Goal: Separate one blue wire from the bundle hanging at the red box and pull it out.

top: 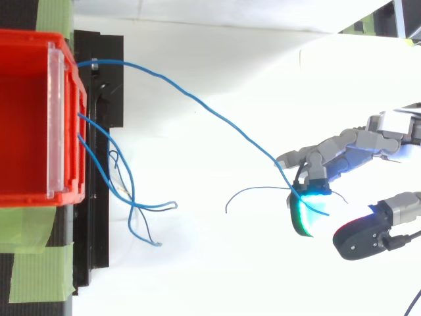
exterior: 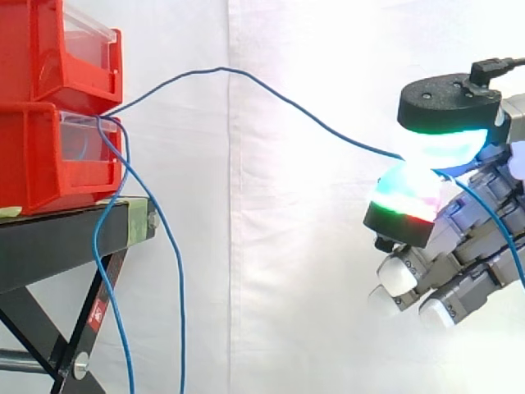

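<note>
Hand [exterior: 447, 263] pinches one blue wire [exterior: 221, 70] before white curtain [exterior: 312, 279], well apart from red bins [exterior: 41, 156] on black stand [exterior: 57, 238].

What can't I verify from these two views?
- Side view: the lower ends of the hanging wires, cut off by the bottom edge.
- Both views: the bin-side end of the pulled blue wire, hidden at the front of the red bin.
- Both views: the exact pinch point on that wire, washed out by the glowing pads of the hand.
</note>
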`<state>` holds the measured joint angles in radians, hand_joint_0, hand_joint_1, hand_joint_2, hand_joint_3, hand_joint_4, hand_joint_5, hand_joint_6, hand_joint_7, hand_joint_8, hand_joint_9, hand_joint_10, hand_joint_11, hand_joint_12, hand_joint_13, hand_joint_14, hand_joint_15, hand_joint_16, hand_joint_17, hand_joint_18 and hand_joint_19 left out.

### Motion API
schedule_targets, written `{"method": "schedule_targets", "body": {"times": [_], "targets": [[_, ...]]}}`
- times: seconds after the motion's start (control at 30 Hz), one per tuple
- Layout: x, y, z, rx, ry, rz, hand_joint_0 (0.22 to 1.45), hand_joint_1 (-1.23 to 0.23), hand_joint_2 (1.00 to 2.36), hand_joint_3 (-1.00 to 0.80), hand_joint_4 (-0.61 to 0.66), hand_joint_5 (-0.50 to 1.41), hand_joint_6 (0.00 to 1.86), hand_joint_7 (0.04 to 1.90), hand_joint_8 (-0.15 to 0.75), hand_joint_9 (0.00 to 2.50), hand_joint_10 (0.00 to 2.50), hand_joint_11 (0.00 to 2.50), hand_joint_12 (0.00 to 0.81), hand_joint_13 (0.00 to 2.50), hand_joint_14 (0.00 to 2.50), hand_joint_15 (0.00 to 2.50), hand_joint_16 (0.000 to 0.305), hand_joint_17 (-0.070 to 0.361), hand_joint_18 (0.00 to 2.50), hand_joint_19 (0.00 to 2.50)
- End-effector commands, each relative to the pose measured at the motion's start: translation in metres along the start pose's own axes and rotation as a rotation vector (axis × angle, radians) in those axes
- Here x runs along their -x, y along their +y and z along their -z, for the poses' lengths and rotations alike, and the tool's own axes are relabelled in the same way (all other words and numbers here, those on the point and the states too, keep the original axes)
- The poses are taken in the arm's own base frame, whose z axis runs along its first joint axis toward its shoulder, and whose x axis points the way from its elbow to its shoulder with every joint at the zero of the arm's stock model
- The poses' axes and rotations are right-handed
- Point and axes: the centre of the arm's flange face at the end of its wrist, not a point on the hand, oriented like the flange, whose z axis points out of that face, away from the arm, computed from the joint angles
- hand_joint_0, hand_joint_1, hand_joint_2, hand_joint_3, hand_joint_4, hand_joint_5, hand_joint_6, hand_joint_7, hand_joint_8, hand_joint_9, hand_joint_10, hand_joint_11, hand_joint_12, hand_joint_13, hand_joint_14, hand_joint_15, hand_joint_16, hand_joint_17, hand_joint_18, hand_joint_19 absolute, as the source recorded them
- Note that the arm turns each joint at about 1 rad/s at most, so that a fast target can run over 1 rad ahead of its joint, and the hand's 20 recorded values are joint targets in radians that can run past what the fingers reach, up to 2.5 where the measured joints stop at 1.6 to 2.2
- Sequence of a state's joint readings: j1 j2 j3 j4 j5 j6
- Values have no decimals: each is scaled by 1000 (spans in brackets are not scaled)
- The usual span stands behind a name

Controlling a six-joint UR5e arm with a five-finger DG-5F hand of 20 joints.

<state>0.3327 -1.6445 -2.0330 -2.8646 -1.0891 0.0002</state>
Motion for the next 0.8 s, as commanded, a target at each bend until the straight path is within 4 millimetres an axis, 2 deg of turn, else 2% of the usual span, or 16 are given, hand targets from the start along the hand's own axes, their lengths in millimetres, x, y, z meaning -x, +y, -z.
{"method": "schedule_targets", "body": {"times": [0.0,0.17,0.3,0.33,0.4,0.77], "targets": [[0,0,0,0,0,0,592,-851,1016,-58,-73,-98,852,1154,331,708,10,356,433,223,6,223,62,140,449,234],[2,-1,0,-1,-4,-1,590,-847,1015,-60,-74,-98,855,1141,328,726,10,374,432,216,5,213,64,145,392,180],[2,0,0,1,-4,-1,585,-844,1015,-51,-85,-98,857,1132,326,719,10,374,434,157,5,180,67,151,176,38],[2,0,0,1,-4,-1,583,-821,1013,-46,-82,-101,876,1068,321,684,11,380,430,115,5,212,68,152,70,42],[2,0,0,1,-4,-1,580,-820,1010,-32,-83,-97,881,1050,328,697,9,389,438,118,5,224,71,160,14,15],[2,-1,0,-1,-4,-1,581,-823,1005,-27,-85,-91,883,1019,339,793,12,441,452,225,6,242,73,164,60,0]]}}
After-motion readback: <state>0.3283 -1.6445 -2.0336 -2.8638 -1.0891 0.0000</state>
